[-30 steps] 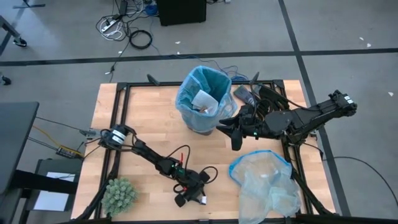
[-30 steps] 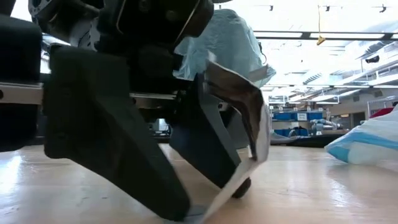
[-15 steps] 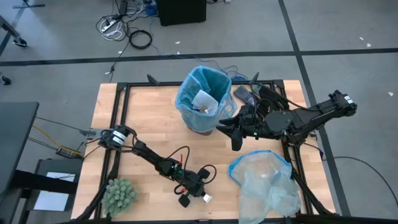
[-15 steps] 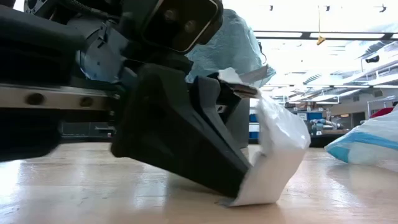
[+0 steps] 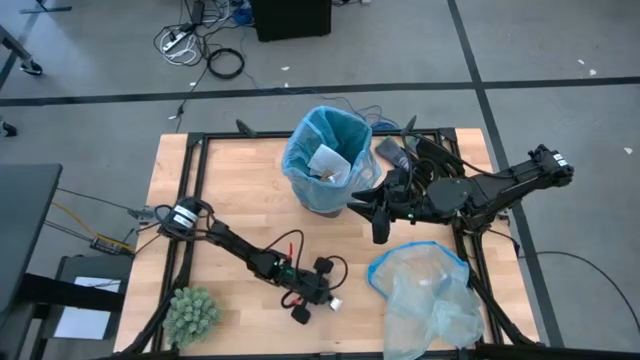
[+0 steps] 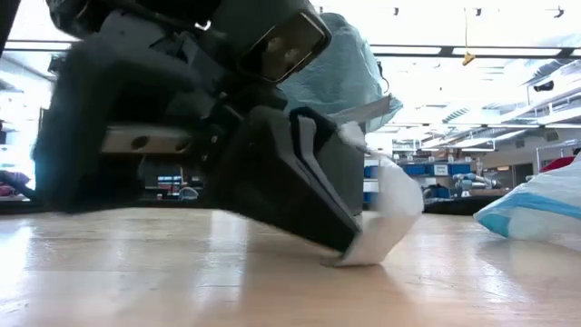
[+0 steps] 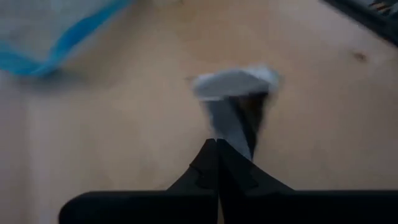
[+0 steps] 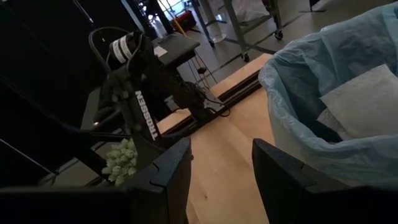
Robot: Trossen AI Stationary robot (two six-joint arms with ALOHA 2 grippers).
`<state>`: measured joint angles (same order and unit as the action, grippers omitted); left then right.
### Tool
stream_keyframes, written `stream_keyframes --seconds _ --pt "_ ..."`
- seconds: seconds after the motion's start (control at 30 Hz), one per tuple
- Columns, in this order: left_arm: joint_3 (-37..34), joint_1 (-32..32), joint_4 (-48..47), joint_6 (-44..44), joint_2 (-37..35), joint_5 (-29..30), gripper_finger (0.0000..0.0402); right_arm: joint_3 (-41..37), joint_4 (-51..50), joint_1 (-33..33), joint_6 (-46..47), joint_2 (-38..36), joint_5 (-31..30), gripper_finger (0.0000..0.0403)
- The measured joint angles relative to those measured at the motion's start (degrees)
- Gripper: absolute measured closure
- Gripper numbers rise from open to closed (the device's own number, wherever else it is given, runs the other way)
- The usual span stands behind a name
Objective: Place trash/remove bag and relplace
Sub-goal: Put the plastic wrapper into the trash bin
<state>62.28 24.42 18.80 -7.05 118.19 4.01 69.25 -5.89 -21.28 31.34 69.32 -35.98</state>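
The jaws of the left gripper [image 5: 318,302] are pressed together on a white paper scrap [image 5: 335,304], pinched by 1 edge right at the tips. In the left wrist view the 2 dark fingers [image 7: 217,163] meet in a single seam, and the scrap [image 7: 235,93] fans out straight ahead of the tips, its long axis running on in line with the fingers and its wide crumpled end pointed away from them. In the low view the same scrap [image 6: 379,213] is seen beyond the tips, its lower edge down at the wooden table [image 6: 272,291].

Well beyond the held scrap, across the table, the bag [image 5: 325,155] is found lining an upright bin, mouth turned upward, with white paper pieces [image 5: 328,162] lying inside it. A paler plastic bag [image 5: 425,292] with a blue rim lies flat on the table off to 1 side of the left jaws, and a green spiky ball [image 5: 192,312] sits at the table's near corner on the other side.

The jaws of the right gripper [image 5: 378,210] are held apart with nothing between them; in the right wrist view the 2 fingers [image 8: 171,165] stand separated over bare tabletop, and the bag's rim [image 8: 323,146] is seen just beside them.
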Motion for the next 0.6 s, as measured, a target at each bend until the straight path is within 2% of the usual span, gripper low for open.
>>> stream_keyframes --seconds 0.23,0.37,0.5,0.6 --pt "0.04 -1.92 -8.32 1.64 -3.56 3.43 0.0401 0.0 -0.08 0.0 -1.54 0.0 1.19 0.0245" --pt "0.07 -2.89 -11.46 1.51 -5.6 2.7 0.0401 0.0 -2.64 -0.04 -1.14 0.3 10.19 0.0246" --pt "0.12 -3.52 -16.15 1.66 -8.13 0.25 0.0396 -0.02 -10.69 -1.11 7.02 3.58 16.73 0.025" --pt "0.13 -3.7 -20.96 2.84 -10.63 -0.43 0.0395 -0.04 -13.02 -1.92 11.86 8.16 20.82 0.0253"
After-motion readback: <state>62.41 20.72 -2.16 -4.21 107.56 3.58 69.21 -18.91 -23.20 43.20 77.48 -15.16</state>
